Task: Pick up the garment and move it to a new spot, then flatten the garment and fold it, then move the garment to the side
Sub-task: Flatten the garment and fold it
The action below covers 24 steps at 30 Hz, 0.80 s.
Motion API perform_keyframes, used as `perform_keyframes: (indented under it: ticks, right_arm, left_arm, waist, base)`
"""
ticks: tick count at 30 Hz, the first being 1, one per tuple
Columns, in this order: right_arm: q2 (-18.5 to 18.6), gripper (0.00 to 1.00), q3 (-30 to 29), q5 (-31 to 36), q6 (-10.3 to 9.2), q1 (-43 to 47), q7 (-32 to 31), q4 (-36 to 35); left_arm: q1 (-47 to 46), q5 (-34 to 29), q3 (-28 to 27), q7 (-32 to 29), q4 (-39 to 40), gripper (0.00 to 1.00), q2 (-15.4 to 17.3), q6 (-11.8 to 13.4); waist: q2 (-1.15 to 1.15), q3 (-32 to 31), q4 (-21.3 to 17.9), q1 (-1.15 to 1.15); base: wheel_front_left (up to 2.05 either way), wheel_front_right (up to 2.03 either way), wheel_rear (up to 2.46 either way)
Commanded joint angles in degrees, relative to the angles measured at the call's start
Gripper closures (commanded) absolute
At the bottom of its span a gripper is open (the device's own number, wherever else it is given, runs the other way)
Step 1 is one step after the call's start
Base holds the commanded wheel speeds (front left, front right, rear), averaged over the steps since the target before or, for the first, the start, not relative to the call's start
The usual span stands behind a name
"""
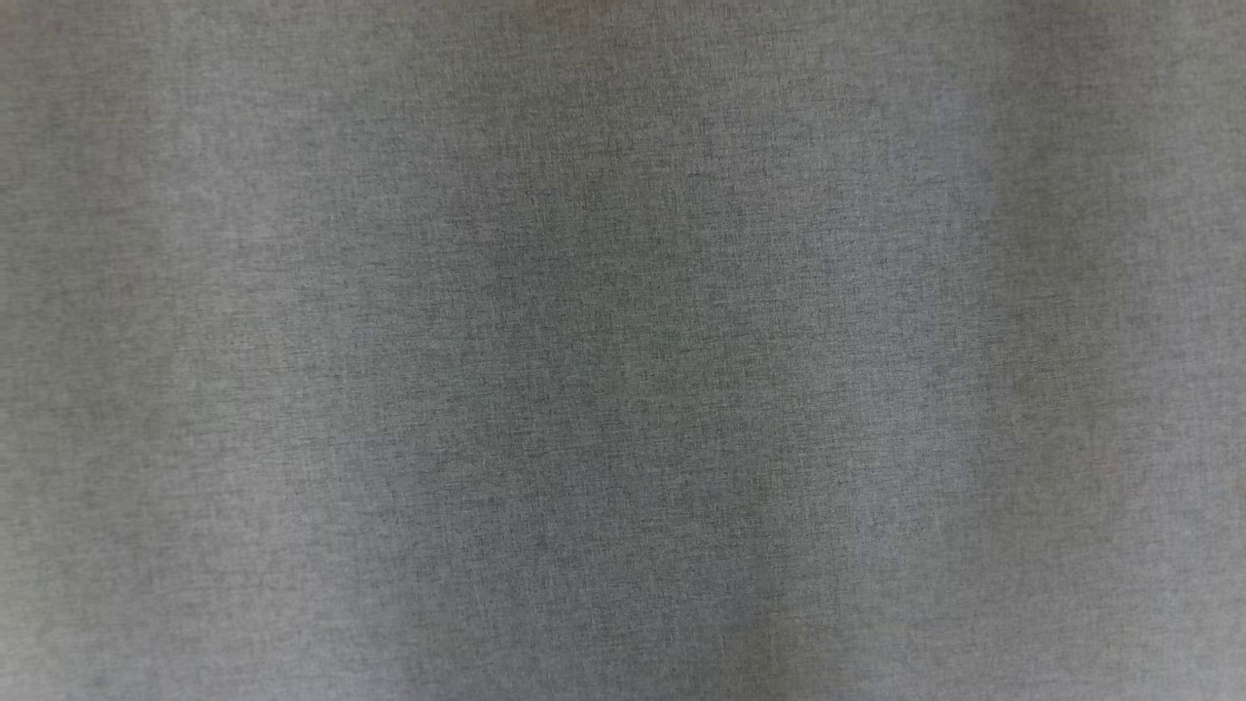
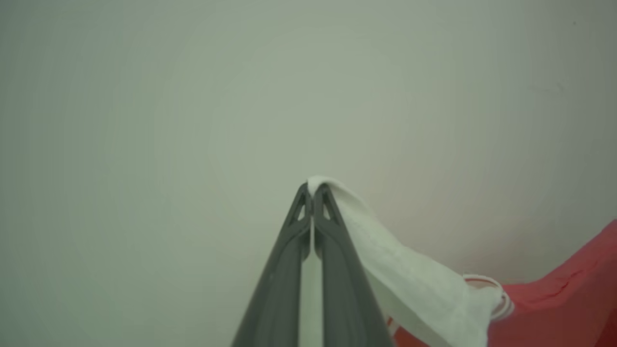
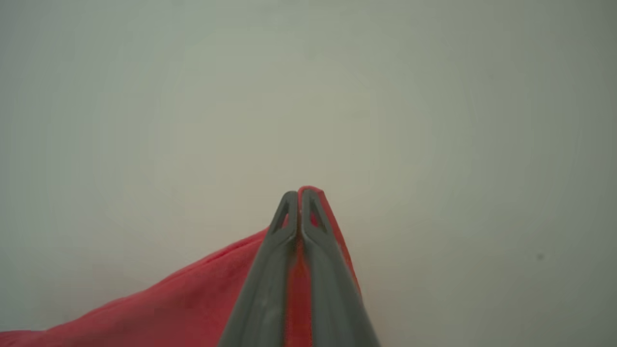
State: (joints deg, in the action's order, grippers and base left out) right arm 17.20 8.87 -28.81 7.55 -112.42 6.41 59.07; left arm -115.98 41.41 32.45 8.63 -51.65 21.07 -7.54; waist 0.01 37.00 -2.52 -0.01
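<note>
Head view: you face a grey woven cloth (image 1: 623,350) with soft shading across it.

Left wrist view: your left claw (image 2: 312,190) is pinched tight on a white edge of the garment (image 2: 414,284). The garment drapes off to the claw's right and turns red past a striped trim.

Right wrist view: your right claw (image 3: 299,195) is clamped on the garment's red part, which trails away to the claw's left.

Behind both claws is a pale plain surface (image 2: 144,120).
</note>
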Motion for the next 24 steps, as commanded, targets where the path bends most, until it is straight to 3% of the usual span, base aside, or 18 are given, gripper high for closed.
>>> perform_keyframes:
  ticks: [1,7,10,18,24]
  right_arm:
    - [0.28,1.0,1.99,-1.43,-0.13,4.2,0.27,-0.79]
    - [3.05,1.0,5.88,-9.36,-0.13,17.67,1.32,-7.06]
    - [6.04,1.0,7.34,-15.64,-0.13,30.03,1.56,-14.46]
    - [12.54,1.0,5.33,-24.5,-0.13,59.24,0.72,-29.93]
    - [12.54,1.0,2.74,-24.73,-0.13,80.95,-1.17,-40.9]
  left_arm:
    - [3.6,2.19,-0.22,2.0,0.69,1.0,0.57,0.17]
    - [18.17,7.75,-0.64,5.64,6.8,1.0,3.17,0.17]
    - [32.58,10.29,-4.29,6.51,14.29,1.0,5.05,1.33]
    - [70.45,8.91,-12.54,6.63,40.87,1.0,6.16,11.09]
    - [95.15,8.69,-14.33,6.64,55.17,1.0,5.1,16.75]
  waist:
    - [-0.01,-1.12,0.23,0.01]
    - [-0.01,-7.16,0.16,0.01]
    - [-0.01,-12.3,0.73,0.01]
    - [-0.01,-20.91,1.59,0.01]
    - [-0.01,-24.76,1.9,0.01]
  base:
    - [0.0,0.0,0.0]
    - [0.0,0.0,0.0]
    - [0.0,0.0,0.0]
    - [0.0,0.0,0.0]
    - [0.0,0.0,0.0]
